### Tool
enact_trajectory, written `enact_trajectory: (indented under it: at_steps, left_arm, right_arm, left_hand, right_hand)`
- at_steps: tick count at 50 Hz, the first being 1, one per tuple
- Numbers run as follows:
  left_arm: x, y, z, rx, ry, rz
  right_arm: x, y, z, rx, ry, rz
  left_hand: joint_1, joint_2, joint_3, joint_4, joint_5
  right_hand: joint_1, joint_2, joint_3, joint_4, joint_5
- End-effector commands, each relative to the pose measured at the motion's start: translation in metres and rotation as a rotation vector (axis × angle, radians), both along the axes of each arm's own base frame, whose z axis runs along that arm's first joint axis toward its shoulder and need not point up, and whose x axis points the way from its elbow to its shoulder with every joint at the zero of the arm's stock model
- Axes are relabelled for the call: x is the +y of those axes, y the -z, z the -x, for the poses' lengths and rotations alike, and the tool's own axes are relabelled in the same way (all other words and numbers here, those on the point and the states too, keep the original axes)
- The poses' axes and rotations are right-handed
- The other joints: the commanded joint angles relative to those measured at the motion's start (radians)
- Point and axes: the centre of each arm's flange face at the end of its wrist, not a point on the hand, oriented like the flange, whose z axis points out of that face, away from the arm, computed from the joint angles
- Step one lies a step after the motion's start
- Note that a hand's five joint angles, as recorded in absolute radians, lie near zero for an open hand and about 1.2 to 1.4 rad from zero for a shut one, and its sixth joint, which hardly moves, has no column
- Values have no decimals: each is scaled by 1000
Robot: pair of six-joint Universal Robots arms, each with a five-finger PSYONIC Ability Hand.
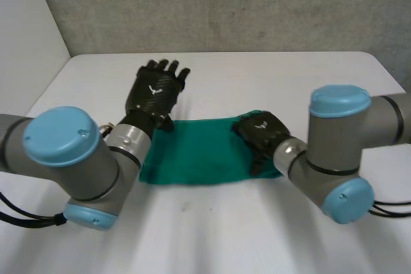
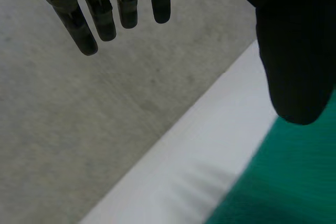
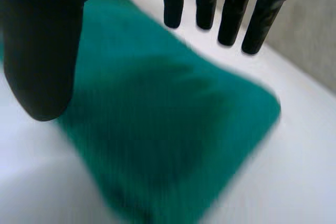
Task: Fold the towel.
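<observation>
A green towel [image 1: 199,151] lies flat and folded on the white table [image 1: 212,222], between the two arms. My left hand [image 1: 154,91] hovers beyond the towel's far left corner, fingers straight and spread, holding nothing. In the left wrist view its fingers [image 2: 105,11] point toward the grey wall, and a strip of the towel [image 2: 283,182] lies beside the thumb. My right hand [image 1: 260,134] is over the towel's right end. In the right wrist view its fingers [image 3: 231,9] are straight above the towel [image 3: 168,129], apart from the cloth, with nothing in them.
A grey wall [image 1: 225,4] runs behind the table's far edge. White table surface lies bare in front of the towel and to the far right [image 1: 308,75].
</observation>
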Motion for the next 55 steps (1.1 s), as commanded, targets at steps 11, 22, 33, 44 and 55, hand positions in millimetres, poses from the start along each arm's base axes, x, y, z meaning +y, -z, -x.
enact_trajectory:
  at_steps: [11,22,33,44,55]
  left_arm:
    - [-3,15,-23,-56,-101,-131]
    - [-9,7,-48,-52,-179,-129]
    - [-2,5,-50,-49,-193,-129]
    - [13,-17,-18,47,-103,-94]
    - [38,-36,27,245,14,-223]
  right_arm:
    - [-46,-21,37,177,199,350]
    - [58,-24,-84,177,-305,535]
    - [111,15,-83,249,-575,422]
    - [85,-36,-54,82,-341,339]
    - [40,-83,-3,-198,-72,138]
  left_hand:
    - [0,-7,-18,-9,-23]
    - [3,-4,-15,-6,-20]
    - [-3,-10,-21,-12,-26]
    - [15,8,-3,6,-9]
    - [41,35,23,32,18]
  right_hand:
    - [1145,1115,1120,1111,1105]
    - [1145,1115,1120,1111,1105]
    - [600,570,575,565,560]
    - [-76,-106,-102,-111,-117]
    - [-76,-106,-102,-111,-117]
